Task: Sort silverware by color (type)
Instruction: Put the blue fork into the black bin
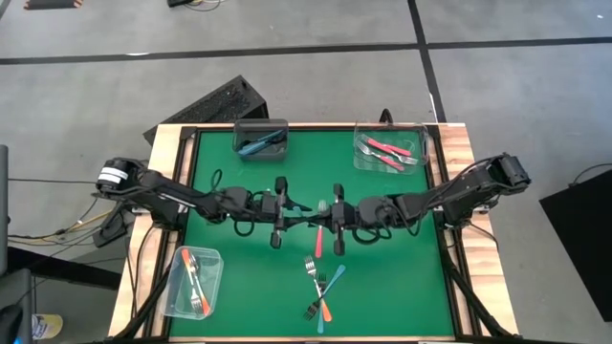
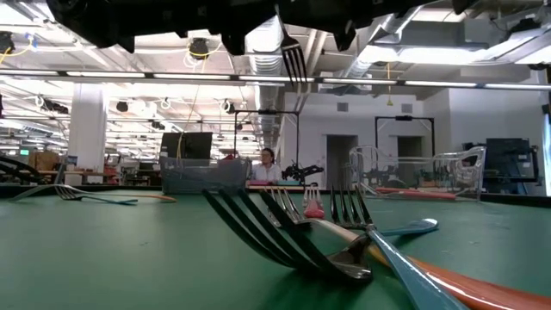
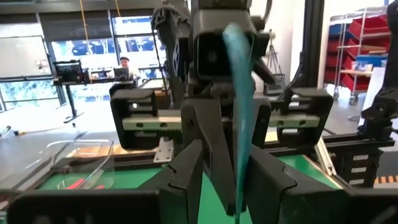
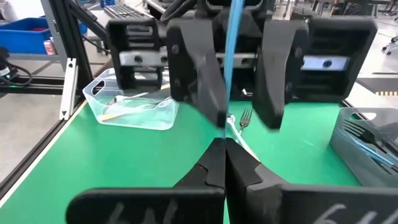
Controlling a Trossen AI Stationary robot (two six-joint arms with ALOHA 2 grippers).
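Note:
A blue-teal fork (image 1: 301, 206) stands upright in mid-air over the table's middle, between my two grippers. Its handle (image 3: 239, 112) points up, and its tines (image 2: 294, 56) point down in the low view. My right gripper (image 4: 224, 155) comes from the table's right and is shut on the handle. My left gripper (image 3: 227, 180) faces it from the left. It is open, with one finger on each side of the handle, and I see no touch. A pink-red fork (image 1: 318, 239) lies on the mat just nearer. Three more forks (image 1: 320, 287) lie crossed near the near edge. My right gripper pinches the blue-teal fork's handle (image 4: 229, 118) between its two shut fingers, coming in level from the table's right, across the handle. The fork is lifted clear of the mat and upright; the handle rises above the fingers and the tines hang below.
A dark bin (image 1: 260, 139) at the far edge holds teal forks. A clear container (image 1: 387, 148) at the far right holds pink-red ones. Another clear container (image 1: 191, 280) at the near left holds orange ones. Open green mat (image 1: 402, 277) lies to the near right.

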